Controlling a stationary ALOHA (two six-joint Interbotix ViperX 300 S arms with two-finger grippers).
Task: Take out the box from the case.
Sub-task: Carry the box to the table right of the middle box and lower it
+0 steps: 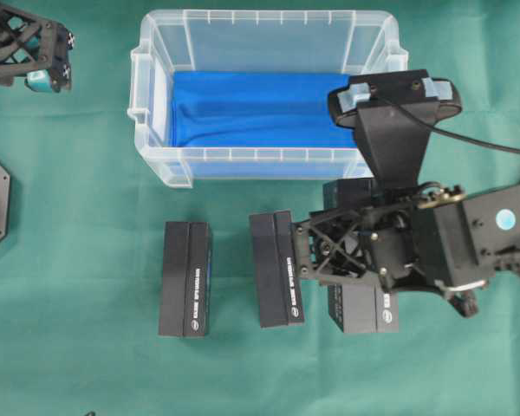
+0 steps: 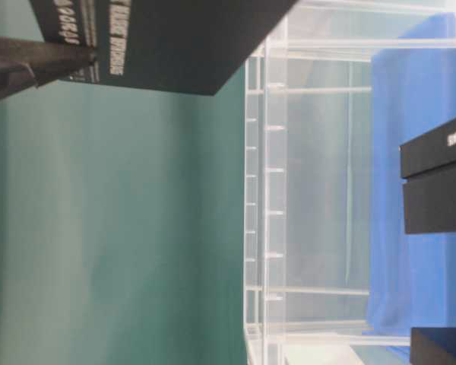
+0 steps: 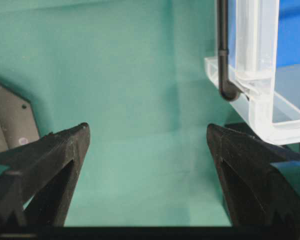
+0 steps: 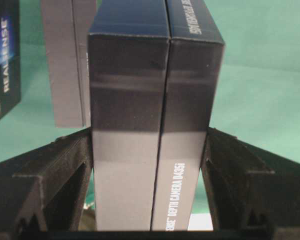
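The case (image 1: 156, 147), a clear plastic tub lined with a blue cloth (image 1: 251, 108), stands at the back middle of the table; no box shows on the cloth. My right gripper (image 1: 347, 251) hangs in front of the case's right corner. It is shut on a black box (image 4: 155, 75), with one finger pressed against each long side (image 4: 149, 132). From overhead the arm covers much of that box (image 1: 364, 308). My left gripper (image 3: 147, 130) is open over bare green cloth, far left of the case (image 3: 255, 100), and holds nothing.
Two more black boxes (image 1: 185, 277) (image 1: 276, 269) lie side by side on the green cloth in front of the case, left of the held one. They also show in the right wrist view, one grey (image 4: 67, 60) and one black (image 4: 2, 60). A black cable (image 1: 485, 143) runs off right.
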